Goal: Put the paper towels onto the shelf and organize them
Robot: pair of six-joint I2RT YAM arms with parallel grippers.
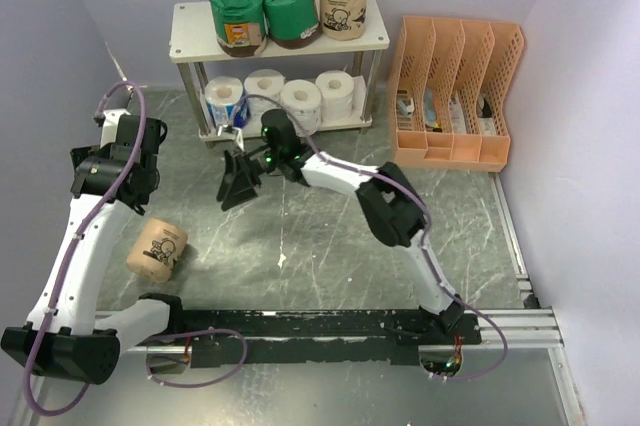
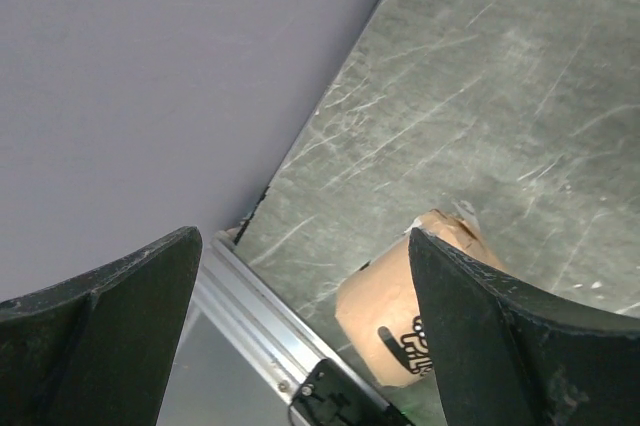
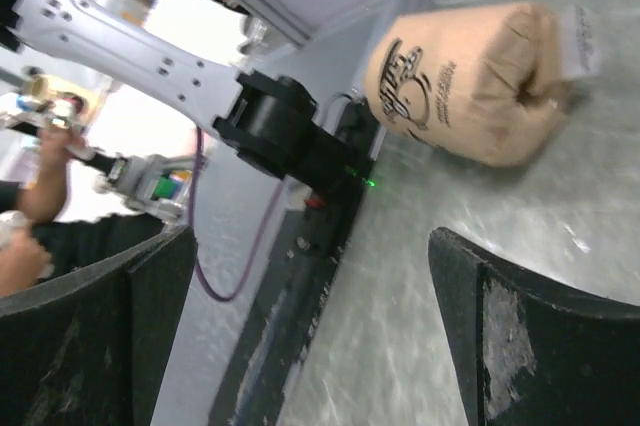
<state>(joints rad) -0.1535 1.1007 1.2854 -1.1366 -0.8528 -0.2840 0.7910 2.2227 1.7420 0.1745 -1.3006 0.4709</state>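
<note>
- Left gripper (image 2: 302, 236): jaws spread wide, nothing between them, touching nothing; it hangs above the left side of the dark green marbled table (image 1: 330, 246).
- Right gripper (image 1: 238, 178): jaws also wide apart and empty, well above the table just in front of the shelf's near-left corner.
- Loose tan-wrapped paper towel roll with cartoon print (image 1: 157, 247): lies on its side on the table at the left, beside the left arm and well apart from the right gripper. Neither gripper touches it.
- Low two-tier shelf with pale boards and silver metal legs (image 1: 190, 26): stands at the far centre.
- Top tier, left to right: two green-wrapped rolls (image 1: 238, 14), then a second tan cartoon-print roll (image 1: 343, 4), all upright and packed close.
- Bottom tier, left to right: blue-and-white wrapped roll (image 1: 225, 103), then three bare white rolls (image 1: 300, 106) in a row.
- Orange slotted file organizer (image 1: 455, 96): right of the shelf.
</note>
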